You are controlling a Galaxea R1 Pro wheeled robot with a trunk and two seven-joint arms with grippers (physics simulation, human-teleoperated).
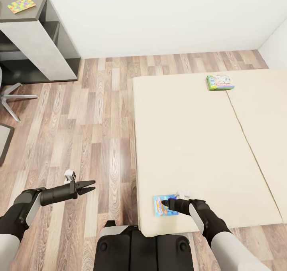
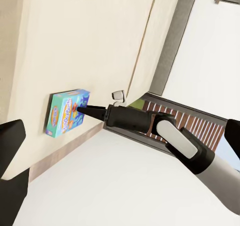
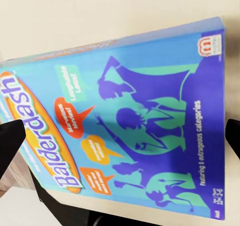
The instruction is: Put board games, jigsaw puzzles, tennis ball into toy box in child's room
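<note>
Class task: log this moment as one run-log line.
phase: reaching | right gripper: over blue board game, open | left gripper: idle over floor | green board game: on bed

**Blue game box close under my right wrist**

I see the blue board game (image 3: 135, 131), titled "Balderdash", lying flat on the cream bed (image 3: 100, 11). My dark fingertips (image 3: 10, 143) flank it, apparently spread; contact is unclear.

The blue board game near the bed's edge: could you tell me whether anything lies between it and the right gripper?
Nothing visible does. The right gripper is right over the blue board game on the bed, its open jaws flanking the box in the right wrist view.
</note>
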